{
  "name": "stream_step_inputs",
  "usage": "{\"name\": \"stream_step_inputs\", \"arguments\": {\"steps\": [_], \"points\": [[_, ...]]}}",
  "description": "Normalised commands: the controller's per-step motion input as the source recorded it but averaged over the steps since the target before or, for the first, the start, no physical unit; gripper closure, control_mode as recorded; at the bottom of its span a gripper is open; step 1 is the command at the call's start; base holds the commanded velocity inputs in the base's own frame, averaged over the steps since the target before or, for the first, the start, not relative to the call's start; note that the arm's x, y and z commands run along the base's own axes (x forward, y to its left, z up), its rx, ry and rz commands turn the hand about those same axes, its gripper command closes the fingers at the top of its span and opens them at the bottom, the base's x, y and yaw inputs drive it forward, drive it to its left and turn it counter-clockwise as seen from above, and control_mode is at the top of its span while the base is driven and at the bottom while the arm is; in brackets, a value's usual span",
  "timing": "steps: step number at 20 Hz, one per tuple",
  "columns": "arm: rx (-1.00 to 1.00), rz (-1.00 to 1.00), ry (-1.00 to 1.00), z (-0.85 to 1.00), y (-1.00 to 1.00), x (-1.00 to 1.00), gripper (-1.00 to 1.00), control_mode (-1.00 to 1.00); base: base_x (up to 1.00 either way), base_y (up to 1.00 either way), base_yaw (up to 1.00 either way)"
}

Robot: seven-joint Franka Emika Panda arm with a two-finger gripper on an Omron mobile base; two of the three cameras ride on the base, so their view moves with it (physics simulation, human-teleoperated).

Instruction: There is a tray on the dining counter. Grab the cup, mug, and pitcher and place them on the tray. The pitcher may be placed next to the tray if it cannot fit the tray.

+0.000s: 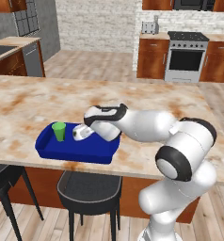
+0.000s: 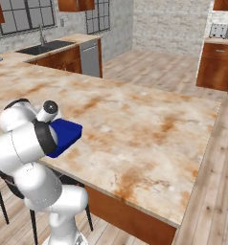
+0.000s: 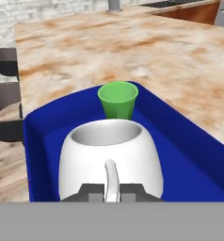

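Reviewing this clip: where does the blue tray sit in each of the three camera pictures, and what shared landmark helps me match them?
Left base view: the tray sits lower left, at the counter's near edge, holding the cup, with the mug still in the gripper over it.
Right base view: left of centre, one corner shows past the arm.
Hand view: its rim spans the lower half, around both vessels.
Shared landmark: the dining counter, marbled with rusty-brown veins.

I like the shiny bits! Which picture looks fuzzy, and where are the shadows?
Left base view: soft and grainy; the mug blurs beside the cup. Hand view: sharpest; the mug's inside is shaded grey, the tray wall darker blue. Right base view: no strong shadows on the dining counter.
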Motion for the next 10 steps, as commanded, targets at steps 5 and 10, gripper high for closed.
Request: {"name": "stream_step_inputs", "arguments": {"steps": [5,10], "points": [[0.00,0.01,0.00,-0.26,0.20,0.28,1.00,-1.00,0.00,0.00,0.00],[0.00,0.03,0.00,-0.34,0.03,0.25,1.00,-1.00,0.00,0.00,0.00]]}}
